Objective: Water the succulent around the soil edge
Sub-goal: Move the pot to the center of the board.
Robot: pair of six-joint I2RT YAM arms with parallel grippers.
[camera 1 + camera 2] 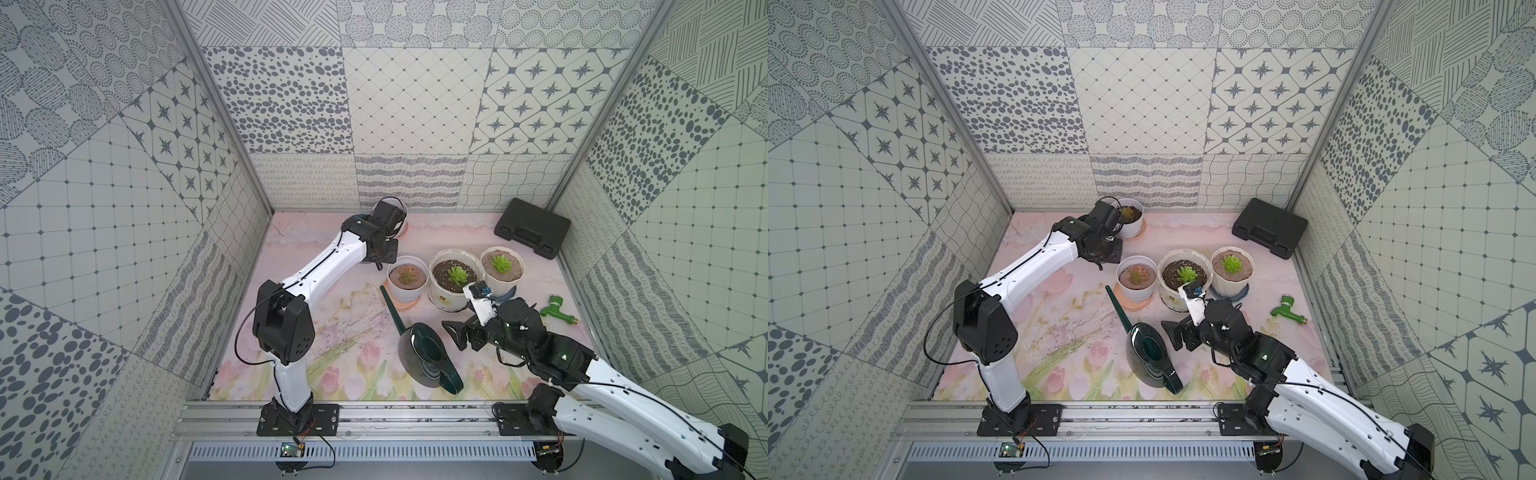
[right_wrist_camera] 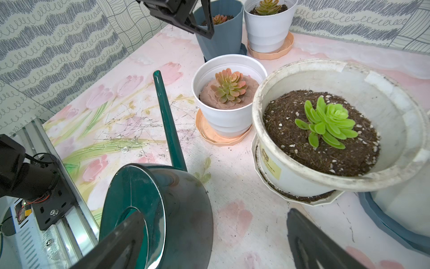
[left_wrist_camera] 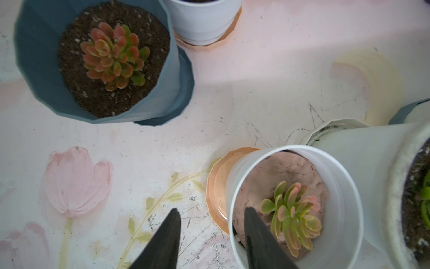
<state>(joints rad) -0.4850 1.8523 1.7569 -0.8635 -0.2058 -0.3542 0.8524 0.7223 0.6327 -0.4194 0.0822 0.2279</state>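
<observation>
Where soil (image 1: pixel 512 271) smooth, fluted white pot (image 1: pixel 505 286).

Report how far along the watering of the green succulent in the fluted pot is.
Done: nothing visible yet. In hand: the open right gripper sits beside the watering can, not gripping it; the left gripper holds nothing. Left: grasp, lift, pour around the soil edge of the succulent.

Parted end effector (image 3: pixel 212 209) over a white pot (image 3: pixel 337 177) of pinkish-green rosette (image 3: pixel 293 214) in tan soil (image 3: pixel 274 177), blue pot (image 3: pixel 32 58) well apart.
</observation>
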